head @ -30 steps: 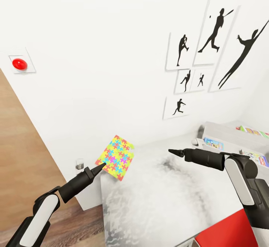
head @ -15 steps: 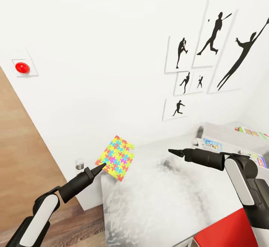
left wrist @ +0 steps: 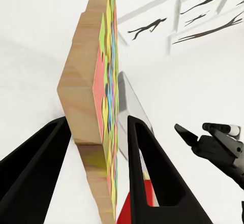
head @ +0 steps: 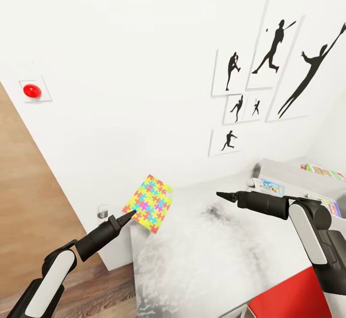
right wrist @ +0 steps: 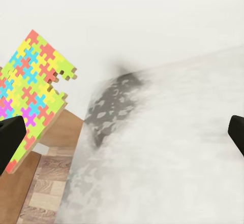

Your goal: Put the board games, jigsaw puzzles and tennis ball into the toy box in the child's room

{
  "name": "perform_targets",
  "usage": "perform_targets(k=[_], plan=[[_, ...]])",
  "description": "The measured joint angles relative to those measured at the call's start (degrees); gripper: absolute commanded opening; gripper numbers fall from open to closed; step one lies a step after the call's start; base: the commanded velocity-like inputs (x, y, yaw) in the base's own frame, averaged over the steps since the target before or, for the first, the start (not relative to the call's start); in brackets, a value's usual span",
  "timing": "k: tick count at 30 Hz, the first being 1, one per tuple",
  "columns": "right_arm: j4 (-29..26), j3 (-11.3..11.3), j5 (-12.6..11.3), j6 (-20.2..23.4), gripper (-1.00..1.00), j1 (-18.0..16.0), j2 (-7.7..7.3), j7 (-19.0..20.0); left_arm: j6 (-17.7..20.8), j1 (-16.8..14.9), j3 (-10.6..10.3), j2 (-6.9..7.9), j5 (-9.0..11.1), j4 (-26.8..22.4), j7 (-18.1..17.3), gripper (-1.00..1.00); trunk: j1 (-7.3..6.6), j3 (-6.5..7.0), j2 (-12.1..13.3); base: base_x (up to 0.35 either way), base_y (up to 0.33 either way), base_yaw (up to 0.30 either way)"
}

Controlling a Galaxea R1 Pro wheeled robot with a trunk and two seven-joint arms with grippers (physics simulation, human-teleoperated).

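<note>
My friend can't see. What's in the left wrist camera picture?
The left gripper holds a colorful jigsaw puzzle edge-on between its two black fingers, showing its wooden back. Beyond it are the right gripper, a white wall and black sports silhouette pictures.

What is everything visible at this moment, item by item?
jigsaw puzzle: 1, multicoloured on a wooden backing, held up between the left gripper's fingers.
table: 1, mottled grey-white, under both arms.
toy box: 1, pale grey, far right of table.
board games: at least 2 colourful boxes by the toy box; exact count unclear.
red object: 1, near right table edge.
silhouette pictures: 6, black on white, wall.
red button: 1, wall.
left gripper: black, shut on puzzle.
right gripper: black, over table, holding nothing.
</note>
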Motion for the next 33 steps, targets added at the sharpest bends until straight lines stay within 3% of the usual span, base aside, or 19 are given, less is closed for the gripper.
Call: perform_targets(k=[5, 10, 17, 24, 33], plan=[[0.01, 0.0, 0.0, 0.0, 1.0, 0.0, 0.06, -0.05, -0.03, 0.01, -0.09, -0.05, -0.06, -0.16, 0.05, -1.0, -1.1, 0.9, 2.01, 0.0, 0.0, 0.0], [0.0, 0.0, 0.0, 0.0, 1.0, 0.0, 0.01, -0.06, 0.01, 0.03, -0.38, -0.28, -0.05, -1.75, 3.65, -1.0, -2.2, 1.81, 4.02, 0.0, 0.0, 0.0], [0.0, 0.0, 0.03, 0.0, 1.0, 0.0, 0.0, -0.08, -0.49, 0.36, -0.58, -0.6, -0.18, -3.19, 5.19, -1.0, -2.21, 1.81, 4.04, 0.0, 0.0, 0.0], [0.0, -0.01, 0.06, 0.0, 1.0, 0.0, 0.0, -0.08, -3.5, 1.98, -0.57, -0.62, -0.32, -3.44, 5.06, -1.0, -2.2, 1.81, 4.04, -0.008, -0.004, 0.0], [-0.83, -0.11, 0.08, 0.02, 1.0, 0.05, -0.04, -0.11, -5.38, 2.67, -0.57, -0.51, -0.38, -3.57, 4.93, -1.0, -2.18, 1.81, 4.05, -0.181, -0.16, 0.0]])
